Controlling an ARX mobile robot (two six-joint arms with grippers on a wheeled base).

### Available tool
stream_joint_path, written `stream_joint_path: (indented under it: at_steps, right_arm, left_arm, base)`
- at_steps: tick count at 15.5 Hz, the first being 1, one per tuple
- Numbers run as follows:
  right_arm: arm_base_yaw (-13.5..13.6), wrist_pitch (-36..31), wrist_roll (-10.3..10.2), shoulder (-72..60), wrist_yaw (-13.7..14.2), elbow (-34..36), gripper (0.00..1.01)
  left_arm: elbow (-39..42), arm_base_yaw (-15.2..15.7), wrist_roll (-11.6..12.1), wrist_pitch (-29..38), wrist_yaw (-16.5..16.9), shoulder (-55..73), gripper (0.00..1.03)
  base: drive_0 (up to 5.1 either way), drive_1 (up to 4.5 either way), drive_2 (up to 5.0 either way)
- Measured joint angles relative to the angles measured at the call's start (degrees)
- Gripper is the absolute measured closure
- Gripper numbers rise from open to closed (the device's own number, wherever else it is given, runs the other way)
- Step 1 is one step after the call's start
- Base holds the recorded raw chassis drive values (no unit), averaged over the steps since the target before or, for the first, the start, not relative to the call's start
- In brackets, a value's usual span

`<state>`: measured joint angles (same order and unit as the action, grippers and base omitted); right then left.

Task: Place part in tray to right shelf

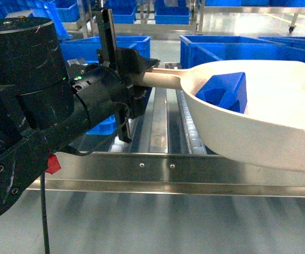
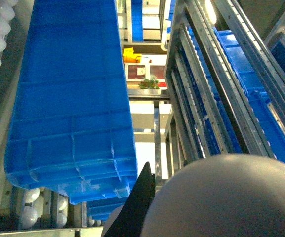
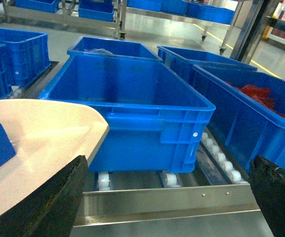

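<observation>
stainless-steel right shelf [image 1: 157, 172], a shiny rack with a riveted front rail and lanes of small white rollers, spans the head view and carries large blue ribbed crates [image 3: 132, 106]. above its front edge hangs the pale beige-pink plastic scoop-shaped tray [image 1: 268, 119], held level by its long straight handle. the black left gripper [image 1: 133, 74] is clamped on the handle's end, jaws closed around it. the right gripper [image 3: 167, 197] shows only two dark fingers set wide apart, holding nothing, with the tray's rim just beside the left one. inside the tray's bowl lies the small bright-blue boxy plastic part [image 1: 226, 92], resting loose against the inner wall. handling, as judged: the tray looks stiff and light, but a grip at the handle's far end gives long leverage, so it may sag or twist; its smooth surface would let the hard, light part slide on any tilt. the handle remains the sensible hold; the part itself offers flat sides for pinching.
</observation>
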<state>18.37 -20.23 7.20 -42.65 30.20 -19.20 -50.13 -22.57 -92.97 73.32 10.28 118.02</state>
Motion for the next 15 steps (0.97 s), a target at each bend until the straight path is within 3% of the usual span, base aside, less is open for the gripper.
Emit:
stream_joint_path:
  at_steps: [10,11,12,13,15]
  right_arm:
    - [0.00,0.00,0.00,0.00,0.00,0.00,0.03]
    - [0.00,0.02,0.00,0.00,0.00,0.00,0.03]
    - [0.00,0.00,0.00,0.00,0.02,0.00,0.03]
    - [0.00,0.00,0.00,0.02,0.02,0.00,0.03]
    - [0.00,0.02,0.00,0.00,0.00,0.00,0.03]
  left_arm:
    - [0.00,0.00,0.00,0.00,0.02,0.00,0.90]
    - [-0.02,0.00,0.76,-5.42,-0.07,-1.49,0.90]
    - [0.87,0.07,4.68,-13.64,-0.39,-5.33,0.90]
    - [1.11,0.13,5.70,-12.59,-0.13,-8.13,0.90]
    - [1.22,0.57,5.46,-8.33,0.68,-11.30,0.90]
  base:
    - [0.0,0.00,0.0]
    - [0.0,0.00,0.0]
    - [0.0,0.00,0.0]
    - [0.0,0.00,0.0]
    - [0.0,0.00,0.0]
